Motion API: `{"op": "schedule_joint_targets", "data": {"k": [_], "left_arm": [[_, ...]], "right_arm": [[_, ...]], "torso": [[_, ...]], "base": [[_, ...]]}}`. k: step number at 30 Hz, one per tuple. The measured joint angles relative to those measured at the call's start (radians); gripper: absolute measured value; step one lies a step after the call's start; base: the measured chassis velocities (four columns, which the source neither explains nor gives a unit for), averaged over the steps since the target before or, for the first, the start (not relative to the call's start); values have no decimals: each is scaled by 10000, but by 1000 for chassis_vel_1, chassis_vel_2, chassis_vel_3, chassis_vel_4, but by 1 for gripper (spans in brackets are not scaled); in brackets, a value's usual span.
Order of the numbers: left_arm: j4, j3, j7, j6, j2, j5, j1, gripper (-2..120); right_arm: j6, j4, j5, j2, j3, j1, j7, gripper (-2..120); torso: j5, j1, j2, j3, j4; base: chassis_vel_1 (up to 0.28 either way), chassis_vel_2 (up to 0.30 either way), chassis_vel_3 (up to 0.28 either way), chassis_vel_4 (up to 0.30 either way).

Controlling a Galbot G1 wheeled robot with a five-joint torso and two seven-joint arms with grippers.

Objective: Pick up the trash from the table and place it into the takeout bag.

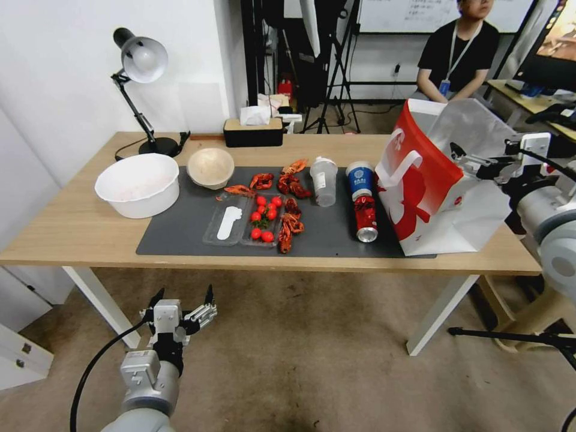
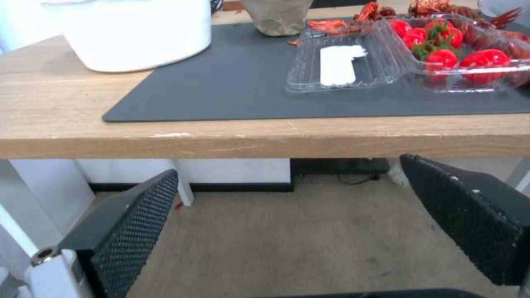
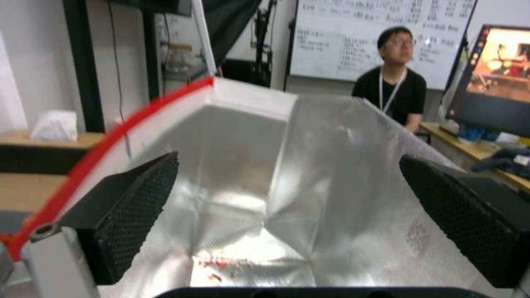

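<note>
Head view: the table [image 1: 72, 240] carries a dark grey mat [image 1: 180, 231], with the takeout bag [image 1: 441, 198] standing at its right end, mouth up and tilted toward the right arm.
Right gripper [image 1: 474, 161]: at the bag's upper right edge, above the opening; fingers [image 3: 127, 215] spread wide, nothing between them. The right wrist view looks down into the foil-lined bag, with a few red scraps on its bottom.
Left gripper [image 1: 183, 300]: low, in front of the table's near edge, about level with the tabletop; fingers [image 2: 132, 231] wide apart and empty.
Blue cup [image 1: 362, 201]: upright on the mat, just left of the bag, with a red can lying in front of it.
Clear lidded cup [image 1: 324, 181]: upright, beside the blue cup.
Small beige bowl [image 1: 210, 168]: at the mat's far left corner, next to a large white bowl [image 1: 138, 184].
Clear clamshell tray [image 1: 243, 225]: open on the mat, cherry tomatoes [image 1: 264, 216] in one half.
Crayfish [image 1: 291, 204]: scattered loose around the tray.
</note>
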Motion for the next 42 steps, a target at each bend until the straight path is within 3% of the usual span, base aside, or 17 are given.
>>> {"op": "schedule_joint_targets", "data": {"k": [7, 31, 34, 38, 42], "left_arm": [[-16, 8, 0, -36, -20, 0, 1, 100], [69, 2, 5, -120, -15, -33, -50, 100], [147, -5, 19, -221, 8, -95, -98, 100], [198, -13, 27, -275, 41, -147, -118, 100], [212, -15, 36, -300, 61, -165, -119, 100]], "right_arm": [[1426, 722, 469, 84, 271, -403, -489, 100], [2553, 1741, 112, 495, 468, -2029, -2070, 100], [3388, 1985, -817, 934, 358, -2969, -3513, 100], [3705, 2064, -1988, 1332, 99, -3490, -3930, 100], [3795, 1984, -2678, 1743, -74, -3952, -3649, 100]], "torso": [[-3, -1, 1, 0, 1], [-1, 0, 1, -1, 0], [0, -1, 1, -1, 0], [-3, -1, 1, -1, 1], [-8, -1, 1, -1, 6]], "base": [[0, 0, 0, 0], [0, 0, 0, 0], [0, 0, 0, 0], [0, 0, 0, 0], [0, 0, 0, 0]]}}
